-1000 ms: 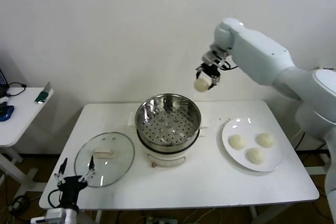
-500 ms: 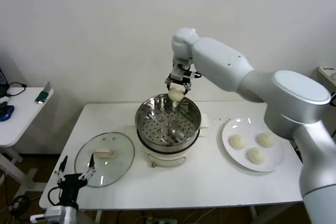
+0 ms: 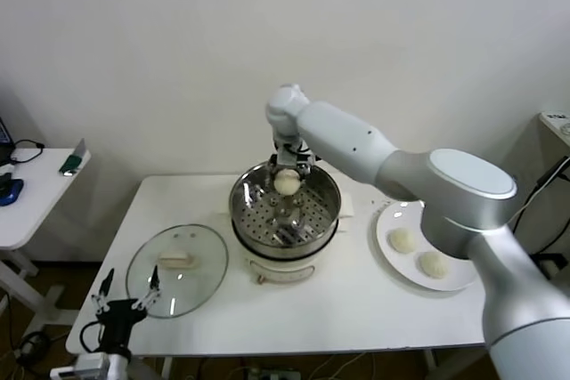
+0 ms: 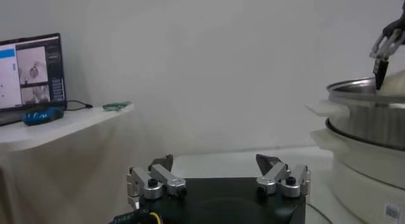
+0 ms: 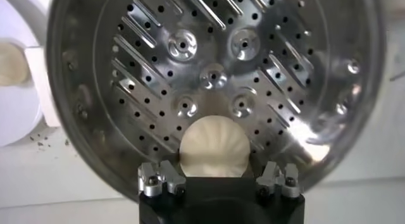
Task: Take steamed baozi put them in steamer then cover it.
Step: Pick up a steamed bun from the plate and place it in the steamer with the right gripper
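Note:
My right gripper has its fingers wide around a cream-white baozi and holds it over the back of the shiny steel steamer on its cream pot base. In the right wrist view the baozi sits between the fingers above the perforated steamer floor. Two baozi show on the white plate at the right; the arm hides part of the plate. The glass cover with its cream handle lies flat on the table at the left. My left gripper is open, parked at the table's front left corner.
A small side table with a green item and a blue object stands at the far left. The steamer also shows at the edge of the left wrist view. The white table has bare surface in front of the steamer.
My right gripper has carried the baozi leftward from beside the steamer and down to just over its rear inside. The left arm has not moved.

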Controlling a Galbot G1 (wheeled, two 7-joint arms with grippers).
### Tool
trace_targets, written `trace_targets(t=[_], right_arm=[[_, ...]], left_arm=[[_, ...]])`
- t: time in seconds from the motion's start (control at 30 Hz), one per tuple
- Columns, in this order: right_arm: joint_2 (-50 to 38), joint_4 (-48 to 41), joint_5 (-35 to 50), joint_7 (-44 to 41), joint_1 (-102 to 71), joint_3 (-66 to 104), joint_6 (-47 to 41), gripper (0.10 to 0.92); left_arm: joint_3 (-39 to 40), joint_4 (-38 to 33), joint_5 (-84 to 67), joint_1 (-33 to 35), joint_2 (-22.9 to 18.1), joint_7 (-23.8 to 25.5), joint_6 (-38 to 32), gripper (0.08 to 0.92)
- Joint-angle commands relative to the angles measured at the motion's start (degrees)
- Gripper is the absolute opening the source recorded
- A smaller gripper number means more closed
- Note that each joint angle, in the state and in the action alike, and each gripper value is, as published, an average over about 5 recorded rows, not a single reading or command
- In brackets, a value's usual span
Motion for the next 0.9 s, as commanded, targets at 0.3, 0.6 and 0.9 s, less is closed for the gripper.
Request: trace_targets(t=[0.3, 0.6, 0.9], right_arm=[[0.13, 0.34, -3.76, 0.63, -1.94, 1.88, -0.03, 0.810], [-4.33, 4.23, 13.21, -4.11, 6.80, -0.64, -3.12, 0.823], [-18.56, 9.01, 37.37, 1.73, 16.02, -9.66, -18.39, 0.823]], left_arm=[[-0.03, 0.28, 0.06, 0.11, -0.16, 0.04, -0.28, 0.823], [-0.06, -0.18, 0.27, 0.45, -0.47, -0.11, -0.25, 0.823], [0.15, -1.30, 0.72, 0.86, -0.46, -0.10, -0.03, 0.823]])
